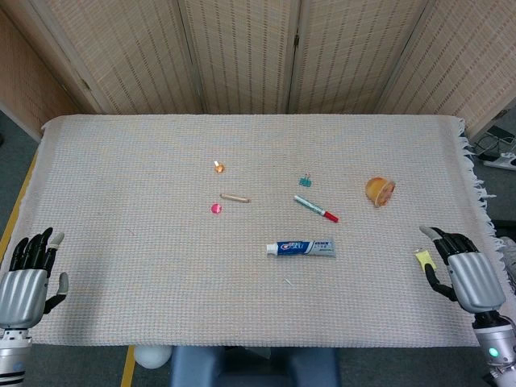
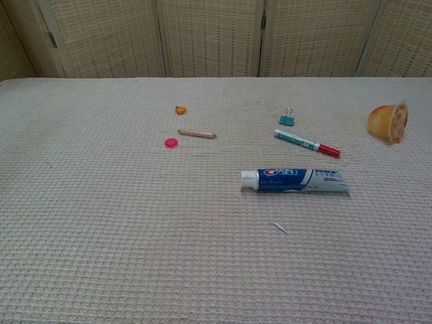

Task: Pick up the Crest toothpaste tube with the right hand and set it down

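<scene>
The blue and white Crest toothpaste tube [image 1: 301, 248] [image 2: 295, 180] lies flat near the middle of the cloth-covered table [image 1: 121, 185], white cap to the left. My right hand [image 1: 461, 274] hovers open at the table's front right corner, well to the right of the tube, holding nothing. My left hand [image 1: 28, 276] stays open at the front left corner. Neither hand shows in the chest view.
Behind the tube lie a green and red marker [image 1: 315, 209], a teal binder clip [image 1: 305, 181], a wooden stick [image 1: 235, 197], a pink disc [image 1: 216, 208] and a small orange piece [image 1: 218, 167]. An orange cup [image 1: 380, 191] lies at right; a yellow scrap [image 1: 424, 260] sits beside my right hand.
</scene>
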